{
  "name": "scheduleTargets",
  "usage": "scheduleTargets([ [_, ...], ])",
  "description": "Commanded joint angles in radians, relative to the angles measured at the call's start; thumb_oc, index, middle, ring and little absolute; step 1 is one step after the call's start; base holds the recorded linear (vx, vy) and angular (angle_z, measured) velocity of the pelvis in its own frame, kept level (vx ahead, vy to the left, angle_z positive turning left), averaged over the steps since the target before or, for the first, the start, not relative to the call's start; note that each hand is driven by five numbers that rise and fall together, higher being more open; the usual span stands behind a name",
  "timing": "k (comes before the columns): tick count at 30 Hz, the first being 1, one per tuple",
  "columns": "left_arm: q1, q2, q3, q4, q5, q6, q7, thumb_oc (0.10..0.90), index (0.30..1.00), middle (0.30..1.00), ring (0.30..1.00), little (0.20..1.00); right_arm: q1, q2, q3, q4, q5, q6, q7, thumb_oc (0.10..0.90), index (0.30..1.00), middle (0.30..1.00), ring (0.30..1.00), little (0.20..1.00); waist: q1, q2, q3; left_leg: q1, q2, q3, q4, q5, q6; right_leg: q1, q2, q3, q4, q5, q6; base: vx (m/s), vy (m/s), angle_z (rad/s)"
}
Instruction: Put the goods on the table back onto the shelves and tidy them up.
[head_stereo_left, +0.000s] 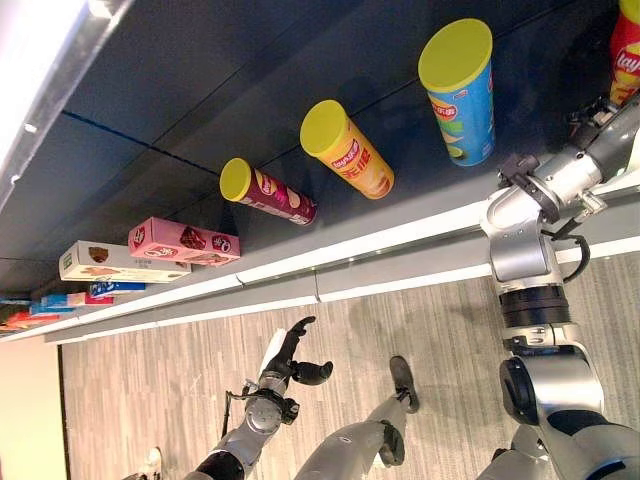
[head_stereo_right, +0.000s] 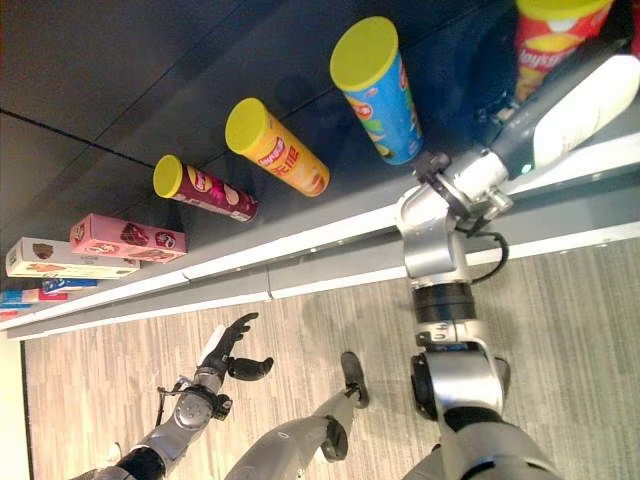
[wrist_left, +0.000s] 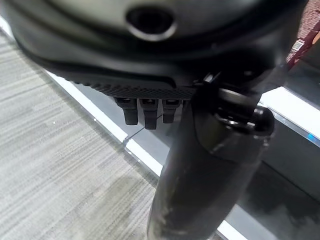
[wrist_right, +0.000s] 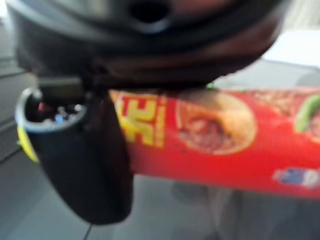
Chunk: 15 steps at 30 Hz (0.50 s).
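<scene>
A red chip can (wrist_right: 215, 135) with a yellow lid lies against my right hand's palm, and the thumb (wrist_right: 85, 165) curls across it. The same red can (head_stereo_left: 626, 50) sits at the far right of the dark shelf surface (head_stereo_left: 200, 100), where my right arm reaches up to it. Along the shelf stand a blue can (head_stereo_left: 460, 90), an orange can (head_stereo_left: 350, 150) and a maroon can (head_stereo_left: 270, 192), all with yellow lids. My left hand (head_stereo_left: 290, 350) hangs low over the floor, fingers straight (wrist_left: 145, 112) and empty.
A pink box (head_stereo_left: 185, 242) and a white box (head_stereo_left: 110, 262) lie left of the cans, with blue and red boxes (head_stereo_left: 100, 290) beyond them. A white rail (head_stereo_left: 350, 260) edges the shelf front. Grey wood-look floor lies below.
</scene>
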Motion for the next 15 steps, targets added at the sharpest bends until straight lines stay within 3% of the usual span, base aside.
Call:
scheduleTargets([
  [1,-0.01,0.126,-0.017,-0.057,0.044,-0.04,0.077,0.8,0.9,0.9,0.9,0.9,-0.122,-0.022,0.071,-0.067,-0.039,-0.076,-0.026,0.4,0.3,0.3,0.3,0.3,0.016,-0.045,-0.033,-0.047,0.08,-0.062,0.149,-0.181,-0.12,0.011,-0.088,-0.029,0.005,0.185,0.05,0.04,0.027,-0.02],
  [13,-0.008,0.134,-0.027,-0.09,0.097,-0.051,0.107,0.8,0.9,0.9,0.9,0.9,-0.121,-0.019,0.094,-0.075,-0.054,-0.084,-0.011,0.4,0.3,0.3,0.3,0.3,0.04,-0.04,-0.052,-0.063,0.06,-0.072,0.146,-0.188,-0.116,0.003,-0.096,-0.043,0.004,0.203,0.05,0.01,0.009,0.09],
  [14,-0.009,0.137,-0.026,-0.094,0.105,-0.051,0.108,0.8,0.9,0.9,0.9,0.9,-0.111,-0.019,0.1,-0.079,-0.058,-0.085,-0.001,0.8,0.9,0.9,0.9,0.9,0.039,-0.043,-0.054,-0.064,0.059,-0.073,0.146,-0.189,-0.115,0.003,-0.095,-0.044,0.004,0.202,0.05,0.02,-0.004,-0.03],
  [15,-0.007,0.138,-0.024,-0.096,0.108,-0.05,0.108,0.8,0.9,0.9,0.9,0.9,-0.104,-0.018,0.105,-0.082,-0.059,-0.086,0.004,0.8,0.9,0.9,0.9,0.9,0.038,-0.046,-0.055,-0.065,0.059,-0.073,0.147,-0.19,-0.114,0.003,-0.094,-0.045,0.004,0.202,0.05,0.0,0.0,0.0],
])
